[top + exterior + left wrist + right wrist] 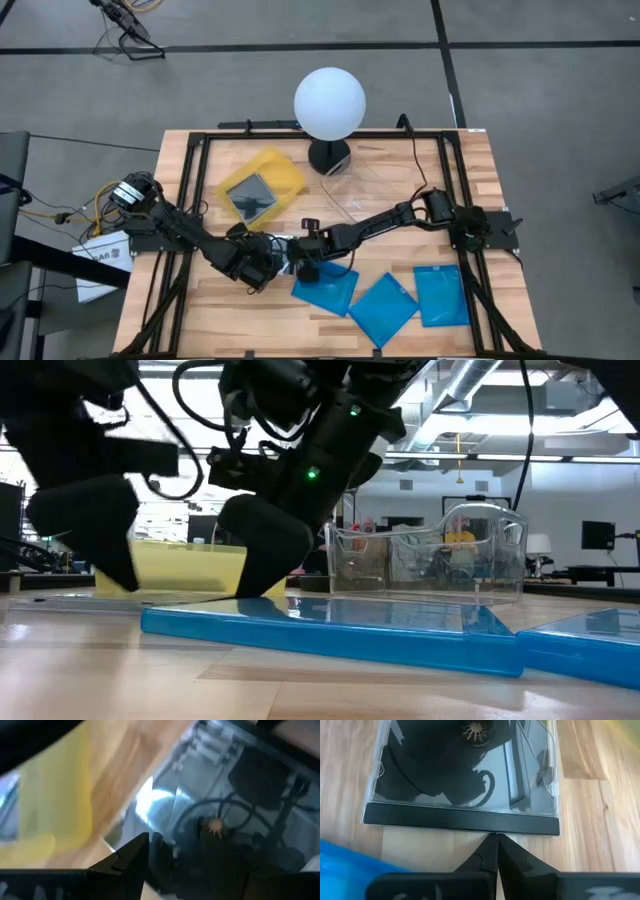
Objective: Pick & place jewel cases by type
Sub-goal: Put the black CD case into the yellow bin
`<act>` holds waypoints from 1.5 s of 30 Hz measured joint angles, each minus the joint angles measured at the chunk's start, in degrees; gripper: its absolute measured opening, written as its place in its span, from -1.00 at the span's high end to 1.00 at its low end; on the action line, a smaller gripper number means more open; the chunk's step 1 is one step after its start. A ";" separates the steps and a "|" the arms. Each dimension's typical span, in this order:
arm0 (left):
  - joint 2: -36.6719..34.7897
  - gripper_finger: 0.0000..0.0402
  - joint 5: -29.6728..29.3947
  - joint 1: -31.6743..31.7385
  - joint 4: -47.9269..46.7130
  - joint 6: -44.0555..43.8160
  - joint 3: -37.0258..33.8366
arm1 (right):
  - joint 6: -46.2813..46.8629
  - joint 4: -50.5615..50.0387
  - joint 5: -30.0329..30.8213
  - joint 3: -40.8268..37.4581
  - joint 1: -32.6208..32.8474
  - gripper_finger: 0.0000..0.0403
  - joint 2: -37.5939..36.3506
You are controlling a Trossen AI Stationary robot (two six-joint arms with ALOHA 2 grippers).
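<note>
Right end effector (496,840) fingers together, tips just beside dark clear-faced case (462,772); left end effector (262,262) apart.

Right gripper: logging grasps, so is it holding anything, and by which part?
Nothing. The right gripper is shut empty, its tips at the dark spine of the case.

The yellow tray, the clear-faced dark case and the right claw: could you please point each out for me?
yellow tray (285,172): high view, on its bare rim.
clear-faced dark case (465,770): right wrist view, on its clear face.
right claw (497,840): right wrist view, at its shut fingertips.
</note>
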 joint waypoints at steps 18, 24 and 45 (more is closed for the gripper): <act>-0.17 0.14 1.37 -0.28 6.05 -1.92 -3.91 | 1.60 6.10 -4.61 -0.35 -0.57 1.00 0.11; -0.21 0.14 0.11 -0.41 6.38 -2.01 -3.98 | 1.62 7.60 -4.72 -0.37 -0.57 1.00 -0.26; 0.08 0.14 -5.19 -1.95 6.55 0.24 -0.94 | 1.51 16.98 -9.91 -0.07 -1.18 1.00 -1.11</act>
